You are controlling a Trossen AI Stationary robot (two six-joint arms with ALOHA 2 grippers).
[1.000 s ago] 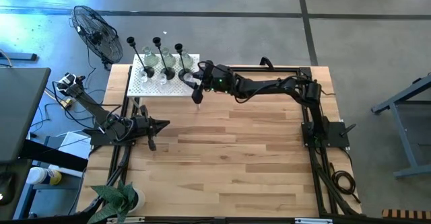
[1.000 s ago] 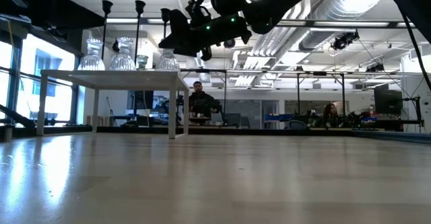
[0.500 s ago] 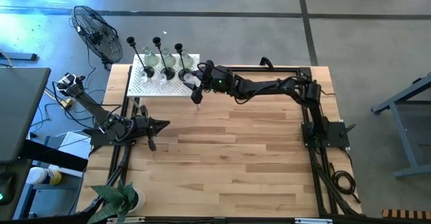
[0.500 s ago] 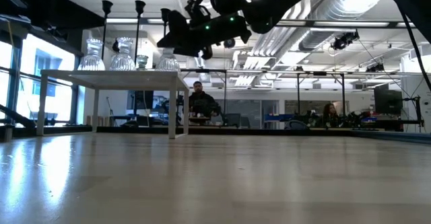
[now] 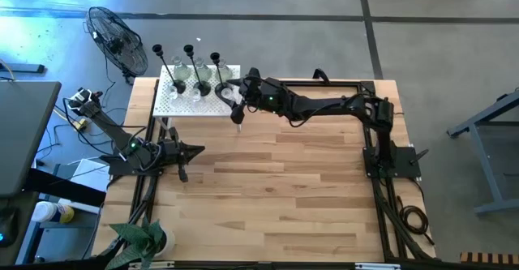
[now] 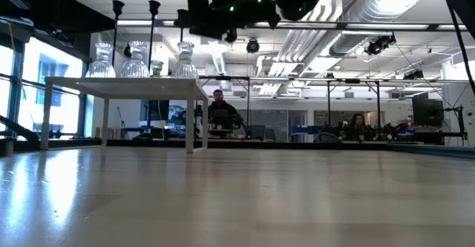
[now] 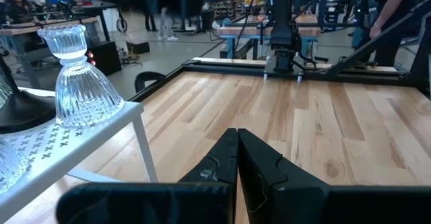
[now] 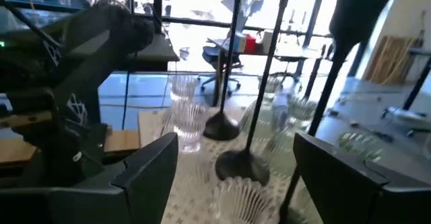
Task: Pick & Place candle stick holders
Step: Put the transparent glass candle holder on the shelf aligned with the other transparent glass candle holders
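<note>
Three black candle stick holders (image 5: 201,74) with thin stems stand by their domed bases on a white perforated stand (image 5: 169,104) at the table's far left, with several squat clear-glass holders (image 6: 185,60) among them. My right gripper (image 5: 230,92) hovers open at the stand's right end, above its top. In the right wrist view (image 8: 236,177) a glass holder (image 8: 239,198) and a black base (image 8: 242,163) lie ahead between the spread fingers, untouched. My left gripper (image 5: 195,150) rests shut near the table's left edge; it also shows in the left wrist view (image 7: 237,163).
A black wire-cage fan (image 5: 117,39) stands on the floor beyond the table's far left corner. A potted plant (image 5: 146,239) sits at the near left corner. The stand's thin legs (image 6: 194,121) reach down to the wooden table top (image 5: 292,189). People sit in the room beyond.
My right gripper has risen above the stand's top and edged a little to the right. In the low view it now uncovers the rightmost clear-glass holder. The holders have stayed in place.
</note>
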